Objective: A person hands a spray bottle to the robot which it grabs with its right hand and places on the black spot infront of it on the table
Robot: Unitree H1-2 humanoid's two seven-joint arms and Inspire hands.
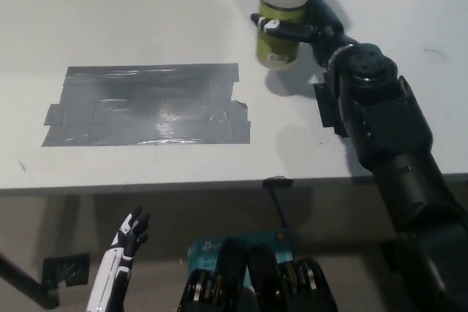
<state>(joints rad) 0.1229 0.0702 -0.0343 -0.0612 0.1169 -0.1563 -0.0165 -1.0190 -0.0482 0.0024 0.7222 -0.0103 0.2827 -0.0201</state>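
My black right hand is shut on the spray bottle, a pale bottle with a yellow-green label, held upright at the far side of the white table. The bottle's top runs out of the picture. The black spot, a small patch of dark tape, lies on the table to the bottle's lower right, apart from it. My white left hand hangs below the table's front edge at lower left, fingers spread, holding nothing.
A wider patch of grey tape lies on the table to the bottle's lower left. The table's front edge runs across the middle of the picture. A dark bracket sits on the floor at lower left.
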